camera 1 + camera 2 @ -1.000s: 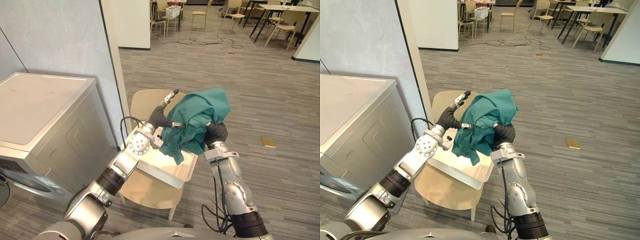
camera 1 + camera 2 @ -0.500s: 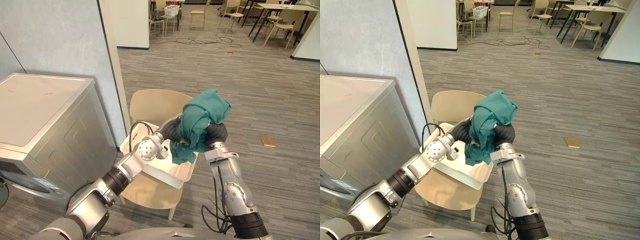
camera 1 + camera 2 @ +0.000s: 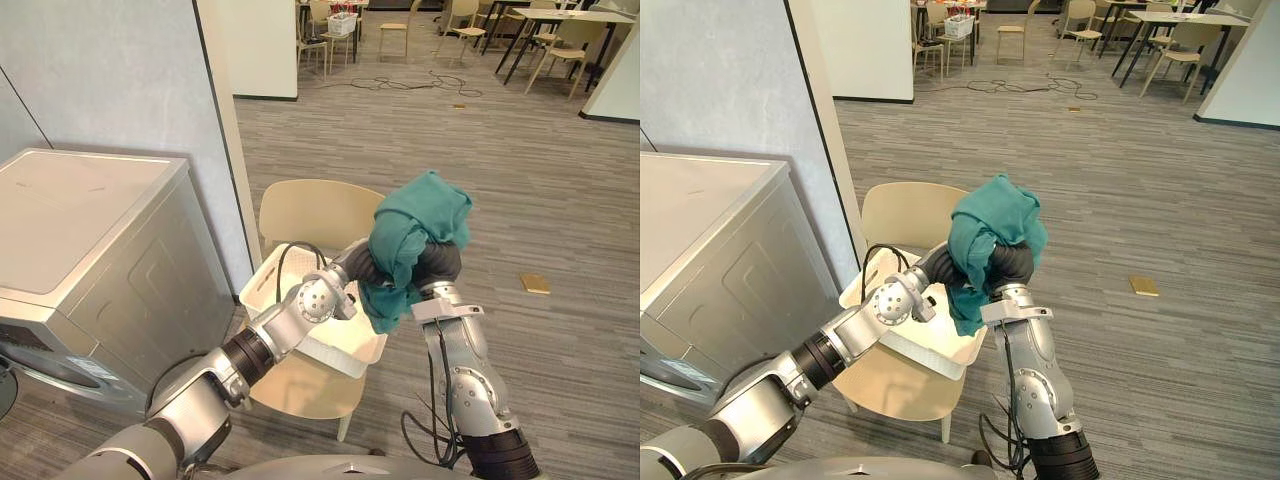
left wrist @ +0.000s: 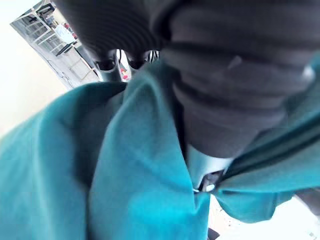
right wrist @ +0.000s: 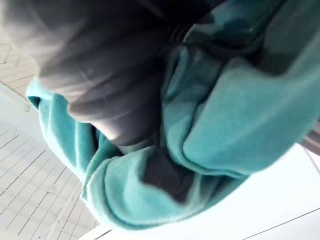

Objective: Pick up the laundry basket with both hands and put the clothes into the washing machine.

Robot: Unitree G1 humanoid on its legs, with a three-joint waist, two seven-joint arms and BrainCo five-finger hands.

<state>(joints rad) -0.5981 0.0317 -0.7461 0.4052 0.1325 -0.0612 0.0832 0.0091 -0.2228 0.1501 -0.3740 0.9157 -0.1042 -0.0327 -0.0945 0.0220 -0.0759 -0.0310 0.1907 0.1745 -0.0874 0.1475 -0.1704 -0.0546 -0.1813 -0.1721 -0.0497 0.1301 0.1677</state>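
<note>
Since one second ago, the left hand (image 3: 352,264) has drawn back from over the chair's backrest and now sits tight against the teal fabric garment (image 3: 420,222). The garment itself has risen a little further above the basket and shifted toward the robot's right. It is now bunched higher, though earlier it was already held up above the basket.

The garment is draped over the right hand (image 3: 441,262), with a loose tail hanging down between the two hands. The right hand grips the cloth, but whether the left one grips it or merely supports it cannot be told.

The white plastic laundry basket (image 3: 262,281) rests on the seat of the beige moulded chair (image 3: 310,208), and no clothing shows in its visible part. The silver-grey washing machine (image 3: 95,235) stands well apart to the robot's left, against the pale wall. A flat tan piece (image 3: 537,284) lies on the grey striped floor (image 3: 540,170) to the right.

The eye views give the overall layout. The left wrist view adds the teal cloth (image 4: 100,170) pressed close under that hand's dark ribbed cover. The right wrist view shows the cloth (image 5: 235,125) folded thickly around its own cover, with a white lattice beyond it, probably the room's ceiling.
</note>
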